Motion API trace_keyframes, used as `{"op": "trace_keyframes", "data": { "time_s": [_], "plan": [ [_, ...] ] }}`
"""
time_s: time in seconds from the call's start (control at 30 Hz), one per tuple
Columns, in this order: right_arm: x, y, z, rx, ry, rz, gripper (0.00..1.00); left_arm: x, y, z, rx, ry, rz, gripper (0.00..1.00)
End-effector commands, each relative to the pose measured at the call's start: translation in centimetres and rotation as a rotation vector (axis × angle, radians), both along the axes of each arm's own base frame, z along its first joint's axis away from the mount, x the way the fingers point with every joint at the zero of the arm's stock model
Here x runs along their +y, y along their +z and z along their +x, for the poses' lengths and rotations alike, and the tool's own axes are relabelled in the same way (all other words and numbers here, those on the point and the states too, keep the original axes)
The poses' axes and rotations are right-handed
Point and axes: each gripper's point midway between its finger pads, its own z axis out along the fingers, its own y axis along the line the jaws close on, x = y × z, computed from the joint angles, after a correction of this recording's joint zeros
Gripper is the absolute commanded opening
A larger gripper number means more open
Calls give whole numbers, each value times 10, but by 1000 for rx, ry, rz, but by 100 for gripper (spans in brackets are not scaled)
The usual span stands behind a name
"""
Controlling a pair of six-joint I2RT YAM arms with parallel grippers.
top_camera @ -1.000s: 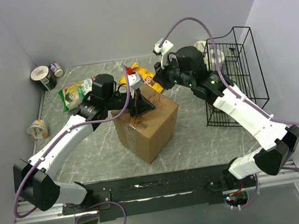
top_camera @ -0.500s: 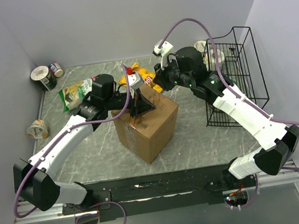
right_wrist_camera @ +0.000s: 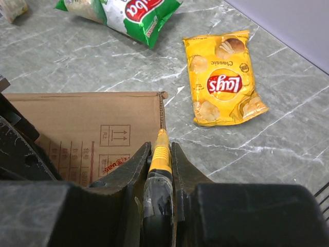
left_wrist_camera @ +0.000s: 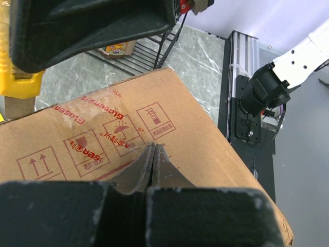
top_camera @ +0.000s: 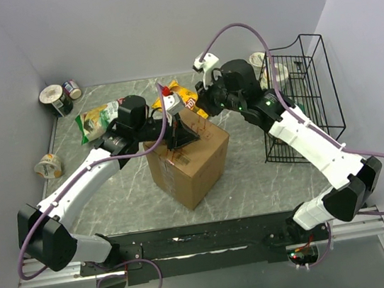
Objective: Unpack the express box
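The express box (top_camera: pixel 189 164), a brown carton with red handling marks, stands mid-table with its top closed. My left gripper (top_camera: pixel 179 137) rests on that top, shut with nothing between its fingers; in the left wrist view the tips (left_wrist_camera: pixel 153 148) press on the cardboard (left_wrist_camera: pixel 205 144). My right gripper (top_camera: pixel 205 106) hovers at the box's far corner, shut on a yellow utility knife (right_wrist_camera: pixel 161 149). The knife's tip points at the corner edge of the box (right_wrist_camera: pixel 87 123).
A yellow Lay's bag (right_wrist_camera: pixel 223 82) and a green chip bag (top_camera: pixel 99 119) lie behind the box. A black wire basket (top_camera: pixel 299 93) stands at the right with cups inside. Two cans (top_camera: pixel 57 98) sit at the back left, and a cup (top_camera: pixel 48 165) lies at the left edge.
The right gripper has stayed at the box's far corner, knife still held. The left gripper has stayed on the box top.
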Motion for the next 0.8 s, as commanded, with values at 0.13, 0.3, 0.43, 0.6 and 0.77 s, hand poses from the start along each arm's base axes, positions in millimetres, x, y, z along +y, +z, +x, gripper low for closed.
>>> {"op": "trace_keyframes", "data": {
  "time_s": [0.13,0.3,0.43,0.6,0.77],
  "plan": [
    [2,-2,-1,15,-8,-53,0,4,-38,-7,137,23,75,1],
    [-4,3,-12,56,-3,-76,0,9,-47,0,136,76,110,1],
    [-12,0,-21,89,2,-114,0,13,-56,3,148,121,128,1],
    [-23,-8,-31,138,-38,-132,0,20,-76,11,179,209,171,1],
    [-18,-13,-35,134,-28,-144,0,18,-81,8,197,214,164,1]
  ]
}}
